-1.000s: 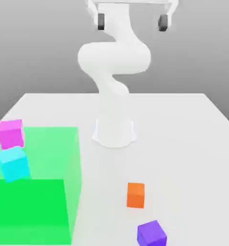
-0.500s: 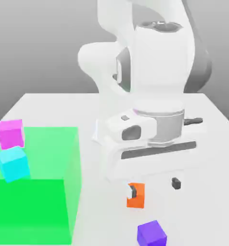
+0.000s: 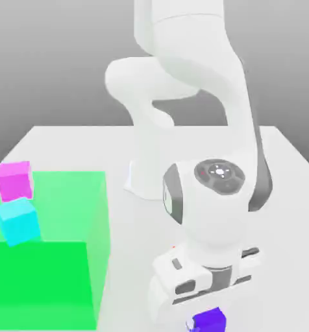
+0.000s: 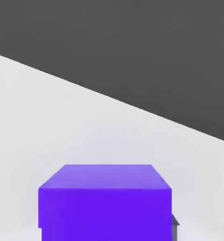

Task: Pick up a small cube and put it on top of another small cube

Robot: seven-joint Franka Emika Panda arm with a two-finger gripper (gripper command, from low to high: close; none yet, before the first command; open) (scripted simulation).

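Three small cubes are seen in the exterior view: a purple cube (image 3: 210, 320), a pink cube (image 3: 14, 180) and a cyan cube (image 3: 17, 221). All are flat-shaded, matte and sharp-edged. The pink and cyan cubes are set on top of a solid green box (image 3: 66, 272) at the exterior view's left, pink behind cyan, the cyan one slightly tilted. The table (image 3: 287, 194) is a smooth, pale grey slab. The arm (image 3: 196, 130) is built of glossy white rounded segments and is folded down over the near edge of the table.

In the hand view the purple cube (image 4: 104, 202) is shown as a plain violet block resting on the white surface, with a lighter top face and a darker front face. The gripper (image 3: 206, 311) is lowered directly onto the purple cube, and the fingers are drawn in narrow against its sides, so the cube is clamped between them. The cube is located at the near edge of the table, well apart from the green box.
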